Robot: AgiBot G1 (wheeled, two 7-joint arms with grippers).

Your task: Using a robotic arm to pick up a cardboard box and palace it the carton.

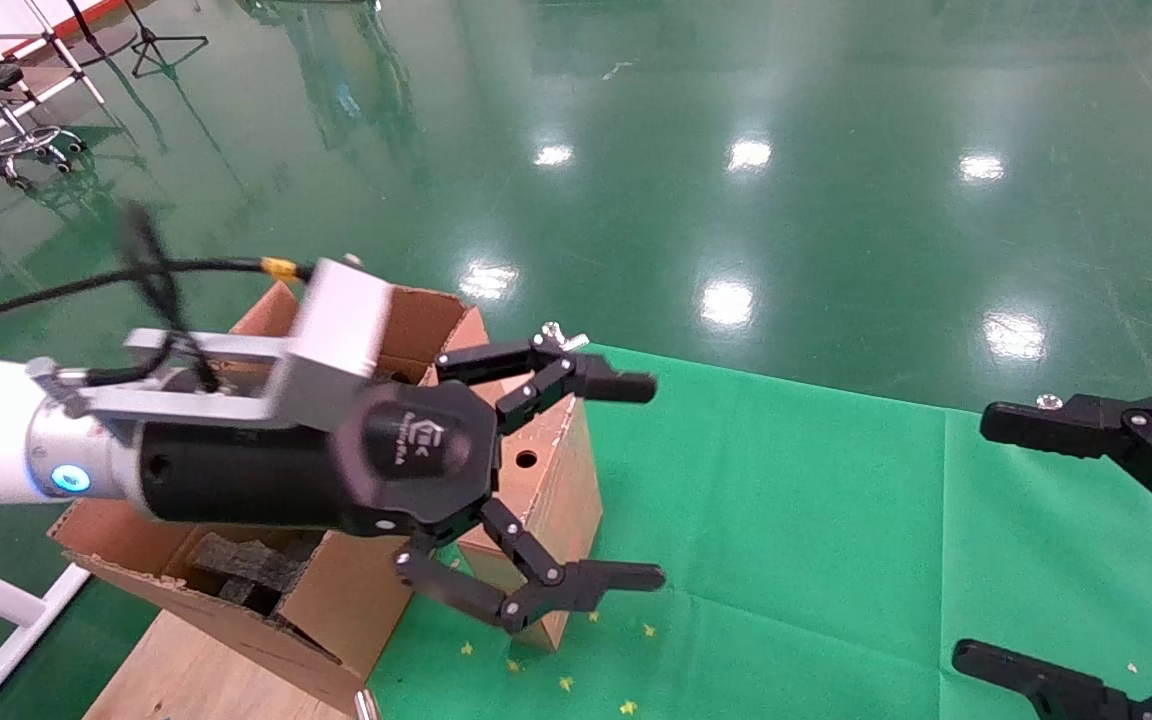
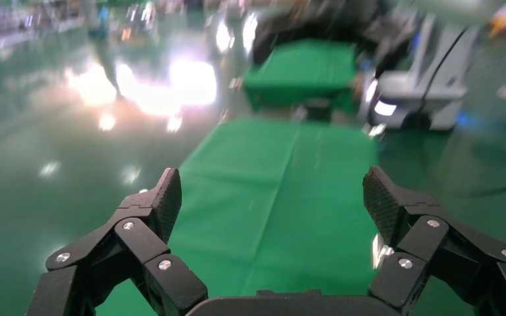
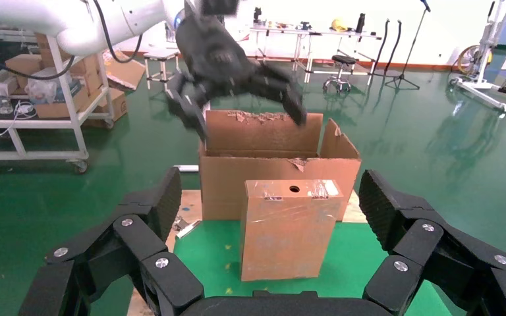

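Two spread claws, neither holding anything.
Left gripper (image 1: 651, 480) hangs before the carton (image 3: 270, 168); the cardboard box (image 3: 288, 227) stands on green cloth (image 1: 836, 540) just beside it. Right gripper (image 3: 270, 197) faces it, apart.

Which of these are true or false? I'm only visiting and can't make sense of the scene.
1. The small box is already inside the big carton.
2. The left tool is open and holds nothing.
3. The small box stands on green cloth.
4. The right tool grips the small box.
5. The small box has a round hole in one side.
1. False. The cardboard box stands outside, beside the carton.
2. True. The left tool hangs open above both, its fingers empty.
3. True. It stands on the green cloth.
4. False. The right tool is open, well short of the box.
5. True.
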